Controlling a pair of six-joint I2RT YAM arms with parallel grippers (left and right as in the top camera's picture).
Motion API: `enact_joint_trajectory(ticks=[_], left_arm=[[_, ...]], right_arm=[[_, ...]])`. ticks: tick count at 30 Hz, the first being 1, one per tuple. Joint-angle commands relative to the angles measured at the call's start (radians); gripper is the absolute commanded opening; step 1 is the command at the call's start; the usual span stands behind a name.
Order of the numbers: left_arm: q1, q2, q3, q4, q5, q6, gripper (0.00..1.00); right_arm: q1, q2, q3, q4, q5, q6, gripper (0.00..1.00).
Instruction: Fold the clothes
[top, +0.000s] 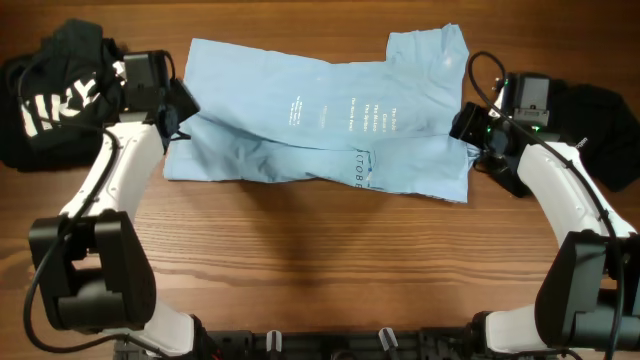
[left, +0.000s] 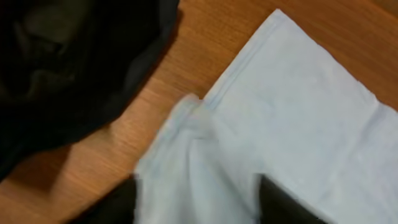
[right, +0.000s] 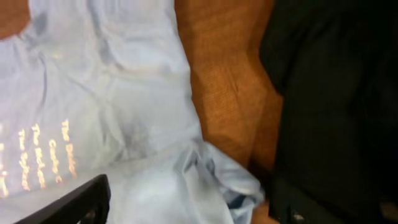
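The shirt (top: 300, 120) lay spread on the desk (top: 320, 260) between the two grippers. The left gripper (left: 196, 202) had its jaws apart, a bunched shirt edge between them and black clothes (left: 56, 68) just beyond. The right gripper (right: 186, 208) was likewise spread over the opposite rumpled edge, a black garment (right: 336, 106) beside it.

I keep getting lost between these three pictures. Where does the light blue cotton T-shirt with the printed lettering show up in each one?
Overhead: the light blue T-shirt lies spread across the upper middle.
Left wrist: it fills the right side and the lower middle.
Right wrist: it fills the left half, with its lettering near the left edge.
Shared landmark: the brown wooden table shows bare beside the shirt in every view.
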Motion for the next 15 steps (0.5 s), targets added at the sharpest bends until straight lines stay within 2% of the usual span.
enact_joint_trajectory(ticks=[1, 2, 5, 11, 15], left_arm=[[-0.006, 0.000, 0.019, 0.024, -0.043, 0.085, 0.88], [-0.006, -0.006, 0.024, 0.013, -0.043, 0.108, 0.91], [-0.006, -0.024, 0.039, -0.035, -0.042, 0.122, 0.92], [-0.006, -0.060, 0.049, -0.156, 0.037, 0.132, 0.89], [-0.008, -0.062, 0.048, -0.282, 0.101, 0.132, 0.90]], right_arm=[[-0.005, 0.012, 0.047, -0.013, 0.017, -0.017, 0.86], [-0.005, 0.012, 0.060, -0.037, 0.016, -0.023, 0.86], [-0.005, 0.012, 0.100, -0.099, -0.022, -0.069, 0.86], [0.002, 0.012, 0.195, -0.255, -0.188, -0.130, 0.85], [0.024, 0.012, 0.225, -0.363, -0.192, -0.161, 0.85]])
